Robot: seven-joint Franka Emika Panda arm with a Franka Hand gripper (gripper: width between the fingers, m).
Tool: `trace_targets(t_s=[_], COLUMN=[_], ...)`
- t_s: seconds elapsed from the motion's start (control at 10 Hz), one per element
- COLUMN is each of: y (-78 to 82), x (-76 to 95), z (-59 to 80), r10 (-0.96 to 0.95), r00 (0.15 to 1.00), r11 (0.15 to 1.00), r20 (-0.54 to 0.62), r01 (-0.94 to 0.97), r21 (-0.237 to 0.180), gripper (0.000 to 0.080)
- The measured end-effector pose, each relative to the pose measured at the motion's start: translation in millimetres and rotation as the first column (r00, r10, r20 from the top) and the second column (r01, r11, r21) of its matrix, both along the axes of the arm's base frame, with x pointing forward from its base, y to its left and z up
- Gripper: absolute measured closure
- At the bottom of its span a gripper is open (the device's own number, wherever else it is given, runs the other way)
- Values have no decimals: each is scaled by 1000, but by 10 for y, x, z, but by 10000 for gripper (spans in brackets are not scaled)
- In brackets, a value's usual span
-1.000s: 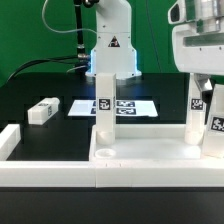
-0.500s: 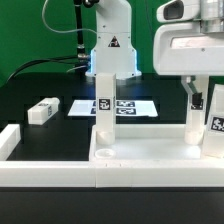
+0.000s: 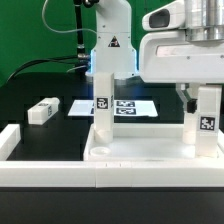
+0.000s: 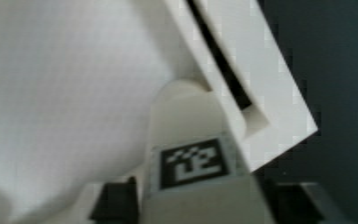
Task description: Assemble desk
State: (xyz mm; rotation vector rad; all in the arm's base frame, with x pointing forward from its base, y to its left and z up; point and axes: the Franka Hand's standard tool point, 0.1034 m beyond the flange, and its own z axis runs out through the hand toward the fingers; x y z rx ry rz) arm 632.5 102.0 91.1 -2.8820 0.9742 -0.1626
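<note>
The white desk panel with its raised rim lies at the front of the table. One white tagged leg post stands upright at its corner on the exterior view's left. My gripper hangs over the corner on the exterior view's right and is closing on a second upright leg post, whose foot is at the panel. In the wrist view the leg post with its tag sits between my two dark fingers, with my gripper over the panel.
A loose white leg post lies on the black table at the exterior view's left. The marker board lies behind the panel. A long low white rail with an L-shaped end runs along the front. The robot base stands at the back.
My gripper has come down and moved toward the exterior view's left, and is closing on the leg post. A leg post seen earlier beside it is now partly hidden.
</note>
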Motion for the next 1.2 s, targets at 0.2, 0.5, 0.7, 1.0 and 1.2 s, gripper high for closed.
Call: trace_targets(t_s=[0.2,0.5,0.7,1.0,1.2], y=[-1,16,84,120,136], x=[0,18,86,161,140], z=[0,0,-4,50,23], r10=[-102,-424,-755,-953,-942], r00=[995,904,636,176,231], r11=[995,904,635,172,228], r20=[-7,-56,-158,-246,-245], r01=[102,426,770,984,973], r21=[13,40,63,39,43], gripper=[511,511,511,509,509])
